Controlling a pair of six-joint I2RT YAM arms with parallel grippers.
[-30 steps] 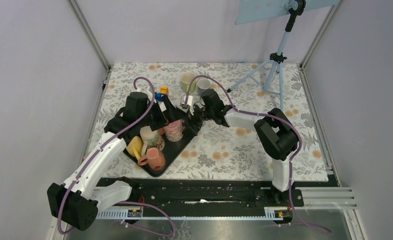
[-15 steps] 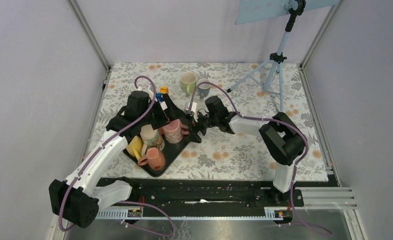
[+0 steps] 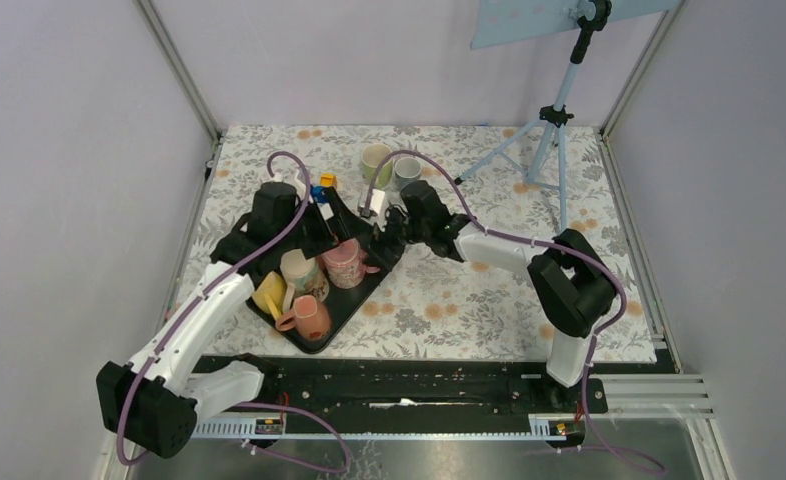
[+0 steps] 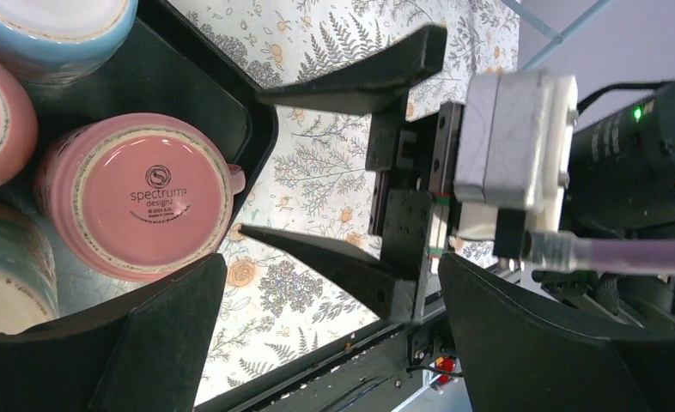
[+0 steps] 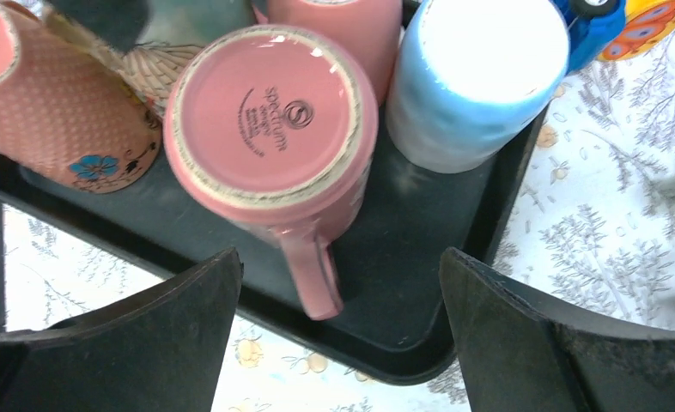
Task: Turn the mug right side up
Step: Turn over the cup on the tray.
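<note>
The pink mug stands upside down at the right corner of the black tray, with its printed base up. It also shows in the left wrist view and the right wrist view. Its handle points toward my right gripper, which is open and hovers just above it with the handle between the fingers, not touching. In the top view the right gripper is at the tray's right edge. My left gripper is open and empty just behind the mug; it also shows in the left wrist view.
The tray also holds an upside-down blue mug, a dotted pink mug standing upside down, a yellow mug and another pink mug. Green and grey mugs, toy cars and a tripod stand behind.
My right gripper swung a little toward the near side, then back toward the tray's right corner, while its forearm and elbow shifted right. The left arm and the mugs stayed put.
</note>
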